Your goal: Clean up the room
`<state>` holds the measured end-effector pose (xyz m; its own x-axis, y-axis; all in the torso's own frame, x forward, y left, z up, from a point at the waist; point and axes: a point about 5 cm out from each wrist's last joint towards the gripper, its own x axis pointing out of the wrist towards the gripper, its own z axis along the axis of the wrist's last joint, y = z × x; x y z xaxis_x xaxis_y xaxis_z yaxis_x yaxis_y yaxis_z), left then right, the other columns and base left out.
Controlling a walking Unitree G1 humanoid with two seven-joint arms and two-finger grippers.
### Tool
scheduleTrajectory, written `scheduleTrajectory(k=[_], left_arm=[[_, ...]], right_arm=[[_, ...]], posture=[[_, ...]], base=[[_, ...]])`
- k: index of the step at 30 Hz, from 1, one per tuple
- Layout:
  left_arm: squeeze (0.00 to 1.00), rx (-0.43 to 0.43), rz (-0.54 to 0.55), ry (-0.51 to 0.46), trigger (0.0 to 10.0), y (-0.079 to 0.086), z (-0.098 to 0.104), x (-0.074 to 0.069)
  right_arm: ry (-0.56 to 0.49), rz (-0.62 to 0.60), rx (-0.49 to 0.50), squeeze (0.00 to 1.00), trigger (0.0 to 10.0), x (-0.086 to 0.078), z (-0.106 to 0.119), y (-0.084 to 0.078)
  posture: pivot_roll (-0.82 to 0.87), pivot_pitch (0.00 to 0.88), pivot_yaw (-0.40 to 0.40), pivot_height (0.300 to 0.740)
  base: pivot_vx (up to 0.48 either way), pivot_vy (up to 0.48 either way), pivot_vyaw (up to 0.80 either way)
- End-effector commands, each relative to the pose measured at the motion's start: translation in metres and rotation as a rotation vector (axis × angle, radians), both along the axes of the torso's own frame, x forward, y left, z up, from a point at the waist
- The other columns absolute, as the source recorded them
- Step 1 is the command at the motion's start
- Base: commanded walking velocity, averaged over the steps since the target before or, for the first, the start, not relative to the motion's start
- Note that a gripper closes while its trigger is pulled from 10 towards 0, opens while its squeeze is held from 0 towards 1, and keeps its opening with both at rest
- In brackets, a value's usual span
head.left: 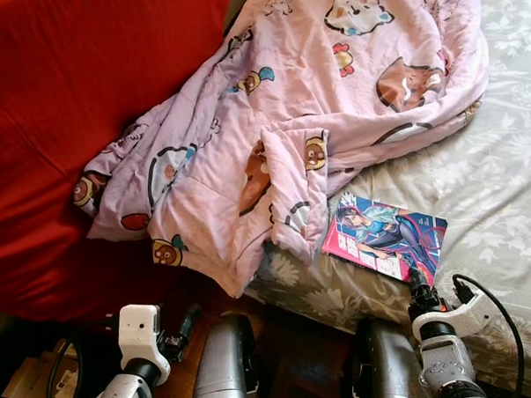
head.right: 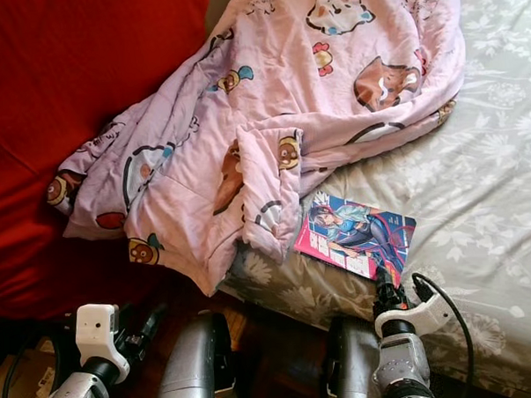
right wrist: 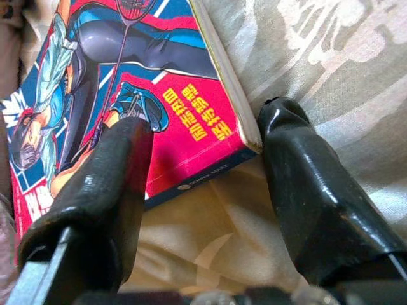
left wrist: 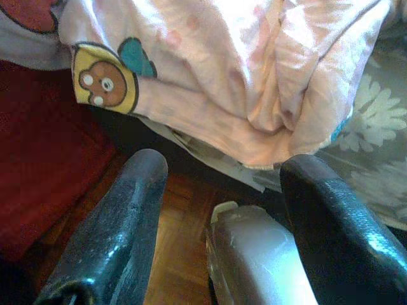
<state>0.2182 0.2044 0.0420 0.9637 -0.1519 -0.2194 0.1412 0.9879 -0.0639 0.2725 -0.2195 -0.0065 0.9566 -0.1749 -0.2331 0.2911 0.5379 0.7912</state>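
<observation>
The scene is a bed covered by a grey floral-print sheet (head.left: 503, 197), with a red fabric surface (head.left: 76, 101) on the robot's left and dark wooden floor (left wrist: 172, 254) below the bed edge. A crumpled pink quilt printed with cartoon bears (head.left: 271, 119) lies across the bed and overhangs the red surface.

A thin comic book with a blue-and-magenta illustrated cover (head.left: 386, 233) lies flat on the sheet near the bed's front edge, just beside the quilt's lowest fold.

The right gripper (right wrist: 203, 159) is at the book's near corner. Its fingers (right wrist: 102, 184) are apart and straddle that corner: one finger rests over the cover, the other lies on the sheet beside the page edge. The book's long axis runs away from the gripper, angled toward the quilt. The book is not clamped.

The left gripper (left wrist: 222, 190) is low at the bed edge, fingers apart, aimed at the quilt's hanging hem, well apart from the book.

Judgement: the right arm is nearer; closing across the corner is the likely next requirement.
</observation>
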Motion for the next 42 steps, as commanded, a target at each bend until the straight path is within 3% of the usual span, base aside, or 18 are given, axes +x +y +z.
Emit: scheduleTrajectory(k=[1, 10, 11, 12, 13, 33, 38, 42], left_arm=[[0.0, 0.035, 0.003, 0.04, 10.0, 0.006, -0.005, -0.009], [0.0, 0.045, -0.006, 0.052, 10.0, 0.007, -0.007, -0.011], [0.0, 0.046, -0.01, 0.055, 10.0, 0.006, -0.007, -0.011], [0.0, 0.047, -0.014, 0.057, 10.0, 0.005, -0.008, -0.012], [0.0, 0.047, -0.016, 0.058, 10.0, 0.005, -0.008, -0.012], [0.0, 0.044, -0.027, 0.059, 10.0, 0.0, -0.01, -0.007], [0.0, 0.041, -0.022, 0.054, 10.0, -0.001, -0.011, -0.003], [0.0, 0.036, -0.013, 0.044, 10.0, -0.002, -0.011, 0.002]], right_arm=[[0.034, 0.027, 0.063, 0.0, 10.0, -0.007, -0.011, 0.014], [0.015, -0.002, 0.113, 0.0, 10.0, -0.007, -0.011, 0.013], [0.01, 0.001, 0.114, 0.0, 4.5, -0.007, -0.01, 0.013], [0.004, 0.005, 0.115, 0.0, 4.5, -0.007, -0.01, 0.013], [-0.001, 0.004, 0.118, 0.0, 0.0, -0.006, -0.009, 0.012], [-0.001, 0.001, 0.114, 0.0, 0.0, -0.006, -0.009, 0.011], [0.026, -0.05, 0.086, 0.0, 0.0, -0.01, -0.011, 0.004], [0.087, -0.168, 0.053, 0.0, 0.0, -0.024, -0.018, -0.01]], posture=[[0.26, 0.315, 0.137, 0.59], [0.27, 0.318, 0.14, 0.59], [0.26, 0.319, 0.141, 0.59], [0.26, 0.319, 0.141, 0.59], [0.26, 0.319, 0.141, 0.59], [0.25, 0.31, 0.135, 0.59], [0.24, 0.294, 0.125, 0.59], [0.22, 0.274, 0.112, 0.59]], base=[[0.0, 0.0, 0.0], [0.0, 0.0, 0.0], [0.0, 0.0, 0.0], [0.0, 0.0, 0.0], [0.0, 0.0, 0.0], [0.0, 0.0, 0.0], [0.0, 0.0, 0.0], [0.0, 0.0, 0.0]])
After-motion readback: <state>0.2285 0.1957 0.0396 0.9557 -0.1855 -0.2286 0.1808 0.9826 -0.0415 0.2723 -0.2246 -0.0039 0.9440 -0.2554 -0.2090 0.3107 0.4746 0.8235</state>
